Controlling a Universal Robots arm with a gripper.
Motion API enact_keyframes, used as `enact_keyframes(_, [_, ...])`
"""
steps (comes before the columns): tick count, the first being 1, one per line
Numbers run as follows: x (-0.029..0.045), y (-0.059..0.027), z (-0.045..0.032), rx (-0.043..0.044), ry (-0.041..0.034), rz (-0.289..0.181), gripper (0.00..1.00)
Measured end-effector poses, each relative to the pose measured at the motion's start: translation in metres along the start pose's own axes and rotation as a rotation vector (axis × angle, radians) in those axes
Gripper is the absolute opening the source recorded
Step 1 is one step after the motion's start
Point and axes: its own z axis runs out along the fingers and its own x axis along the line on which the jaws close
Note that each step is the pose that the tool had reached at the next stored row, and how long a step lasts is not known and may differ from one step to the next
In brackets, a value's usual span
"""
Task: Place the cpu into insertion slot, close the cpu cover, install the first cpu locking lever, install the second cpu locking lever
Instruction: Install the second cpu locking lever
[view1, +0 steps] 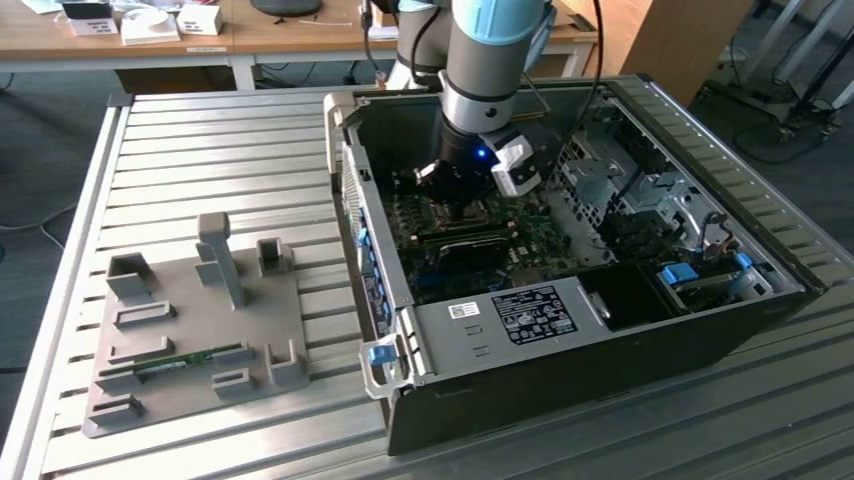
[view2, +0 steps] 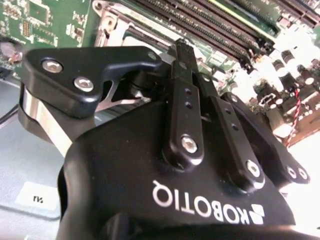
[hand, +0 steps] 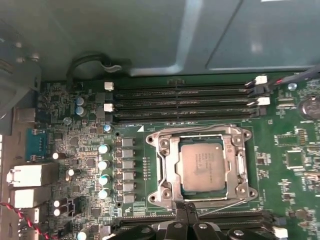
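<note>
- Down inside the open black computer case (view1: 574, 330), the black two-finger gripper (hand: 186, 212) hangs low over the dark green motherboard (hand: 75, 150), its slim fingertips (view2: 181, 52) drawn together to a narrow pinch with nothing seen between them.
- Just beside those tips, in the first wrist view, sits the square metal-rimmed insertion slot (hand: 165, 167), and the small flat square cpu with a silvery-grey metal top (hand: 202, 167) already lies seated in its middle.
- Around the chip lies the thin silvery metal cpu cover (hand: 239, 165), flat on the socket, the chip showing through its square window.
- A thin wire locking lever (hand: 225, 206) runs along the socket edge nearest the fingertips; whether it is latched I cannot tell.
- Beyond the socket's far edge run long black memory slots (hand: 185, 102), and another pair lies at the near edge by the gripper.
- Outward, in the exterior view, the grey and blue robot arm (view1: 483, 60) reaches down into the case, which lies on a ribbed metal table (view1: 200, 160).
- Toward the exterior view's left stands a grey plastic fixture tray (view1: 187, 330) with upright holders, well apart from the case.
</note>
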Motion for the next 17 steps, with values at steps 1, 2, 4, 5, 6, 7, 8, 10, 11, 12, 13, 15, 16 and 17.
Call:
enact_keyframes(1, [0.0007, -0.0002, 0.0015, -0.0002, -0.0001, 0.0, 0.11])
enact_keyframes(2, [0.0009, -0.0005, 0.002, 0.0001, 0.0, 0.0, 0.11])
enact_keyframes(4, [0.0016, -0.0011, 0.0024, 0.0, -0.0001, 0.0, 0.11])
enact_keyframes(5, [0.0023, -0.0016, 0.0025, 0.0, 0.0, 0.0, 0.11])
enact_keyframes(6, [0.0037, -0.002, 0.0025, -0.0001, -0.0001, 0.0, 0.11])
enact_keyframes(7, [0.0052, -0.0026, 0.0025, -0.0001, -0.0001, 0.0, 0.11])
enact_keyframes(8, [0.007, -0.0032, 0.0024, -0.0001, -0.0001, 0.0, 0.11])
enact_keyframes(10, [0.0102, -0.0043, 0.0023, -0.0001, -0.0001, 0.0, 0.11])
enact_keyframes(11, [0.0115, -0.0047, 0.0023, -0.0001, 0.0, 0.0, 0.11])
enact_keyframes(12, [0.0126, -0.005, 0.0022, 0.0, 0.0, 0.0, 0.11])
enact_keyframes(13, [0.0133, -0.0053, 0.0023, -0.0001, -0.0001, 0.0, 0.11])
enact_keyframes(15, [0.0143, -0.0058, 0.0024, -0.0001, -0.0001, 0.0, 0.11])
enact_keyframes(16, [0.0152, -0.006, 0.0025, -0.0001, -0.0001, 0.0, 0.11])
enact_keyframes(17, [0.0162, -0.0063, 0.0025, 0.0, 0.0, 0.0, 0.11])
